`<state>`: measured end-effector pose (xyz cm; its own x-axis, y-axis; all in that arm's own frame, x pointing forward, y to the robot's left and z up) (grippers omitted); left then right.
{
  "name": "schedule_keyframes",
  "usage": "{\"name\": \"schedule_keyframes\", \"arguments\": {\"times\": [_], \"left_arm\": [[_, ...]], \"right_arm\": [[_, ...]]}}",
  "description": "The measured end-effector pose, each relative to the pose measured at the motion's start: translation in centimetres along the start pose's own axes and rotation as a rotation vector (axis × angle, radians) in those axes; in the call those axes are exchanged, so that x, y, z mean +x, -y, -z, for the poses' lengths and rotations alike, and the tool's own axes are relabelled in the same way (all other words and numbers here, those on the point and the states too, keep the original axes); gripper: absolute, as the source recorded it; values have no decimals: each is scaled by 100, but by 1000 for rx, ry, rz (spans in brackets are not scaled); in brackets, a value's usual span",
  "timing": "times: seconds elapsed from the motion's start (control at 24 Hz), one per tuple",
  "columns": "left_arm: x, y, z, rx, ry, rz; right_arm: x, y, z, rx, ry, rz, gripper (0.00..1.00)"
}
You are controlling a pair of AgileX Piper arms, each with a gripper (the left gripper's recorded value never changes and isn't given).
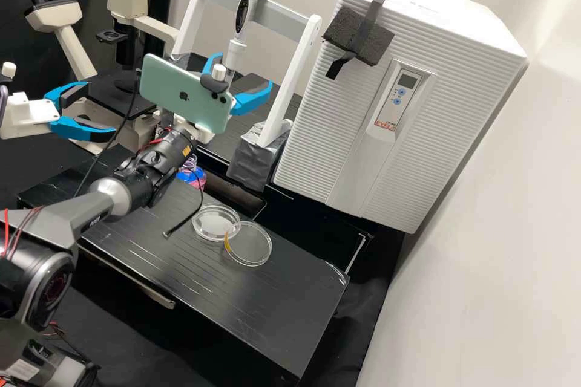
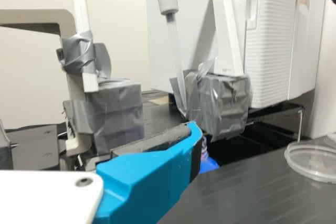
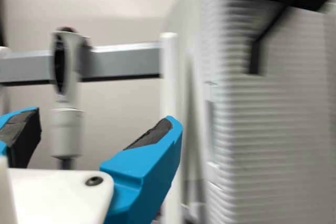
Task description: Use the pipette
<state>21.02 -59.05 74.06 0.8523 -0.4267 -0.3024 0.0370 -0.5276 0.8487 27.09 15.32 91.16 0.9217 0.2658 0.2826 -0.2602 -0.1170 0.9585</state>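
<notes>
High view: pipette (image 1: pixel 242 12) hangs on the white stand (image 1: pixel 290 72). Right hand (image 1: pixel 233 81) is wide open, straddling the barrel. Left hand (image 1: pixel 68 110) is open, empty, well apart.
Left wrist view: pipette tip (image 2: pixel 173 51) hangs between the taped feet.
Right wrist view: spread fingers (image 3: pixel 152 150) flank the pipette, untouched.

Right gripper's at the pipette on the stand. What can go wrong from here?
1. The pipette sits nearer one finger of the open right gripper than the other, so closing may push it askew on the stand before both fingers grip it.
2. Its long tip hangs close to the taped base; a sideways pull-out could strike it.
</notes>
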Motion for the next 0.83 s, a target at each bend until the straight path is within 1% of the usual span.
{"name": "schedule_keyframes", "arguments": {"times": [0.04, 0.12, 0.17, 0.25, 0.29, 0.37, 0.46, 0.5, 0.54, 0.58, 0.62, 0.67, 0.83], "left_arm": [[-30, 5, -5, 4, -5, -3], [-83, 22, -10, 24, -16, -6], [-127, 22, -10, 29, -25, -18], [-182, 10, -4, 33, -37, -45], [-209, 12, 3, 37, -44, -53], [-277, 3, 21, 39, -52, -89], [-380, -1, 68, 43, -71, -150], [-430, -5, 98, 40, -89, -178], [-478, -2, 131, 31, -112, -186], [-514, 19, 171, 21, -144, -177], [-534, 33, 201, 14, -167, -172], [-552, 39, 239, 6, -195, -171], [-565, 51, 266, -1, -217, -167]], "right_arm": [[-26, -5, -48, -1, 8, -10, 100], [-94, -8, -148, -14, 21, -33, 100], [-149, -15, -202, -23, 20, -57, 100], [-213, -29, -267, -37, 16, -86, 100], [-241, -39, -289, -34, 12, -97, 100], [-314, -61, -361, -13, 10, -131, 100], [-365, -109, -416, 22, -8, -178, 100], [-385, -115, -452, 27, -10, -194, 100], [-407, -112, -488, 29, -15, -210, 100], [-418, -113, -507, 26, -15, -217, 100], [-438, -97, -547, 22, -3, -213, 100], [-457, -87, -574, 19, 7, -210, 100], [-496, -53, -620, 17, 26, -197, 100]]}}
